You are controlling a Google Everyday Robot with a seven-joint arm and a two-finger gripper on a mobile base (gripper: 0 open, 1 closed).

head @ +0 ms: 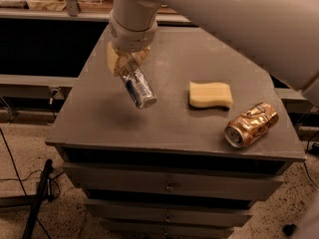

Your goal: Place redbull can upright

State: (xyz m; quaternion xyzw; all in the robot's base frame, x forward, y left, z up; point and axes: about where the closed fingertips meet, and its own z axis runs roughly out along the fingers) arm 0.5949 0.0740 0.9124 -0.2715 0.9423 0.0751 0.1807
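The redbull can (139, 87) is slim, silver and blue, with its silver end pointing down and to the right. It hangs tilted above the grey cabinet top (99, 118), clear of the surface, with a shadow under it. My gripper (127, 63) comes down from the white arm at the top and is shut on the can's upper end.
A yellow sponge (210, 94) lies on the cabinet top right of the can. A crushed gold can (250, 124) lies on its side near the front right edge. Drawers are below the front edge. Shelves with bags run behind, and cables lie on the floor at left.
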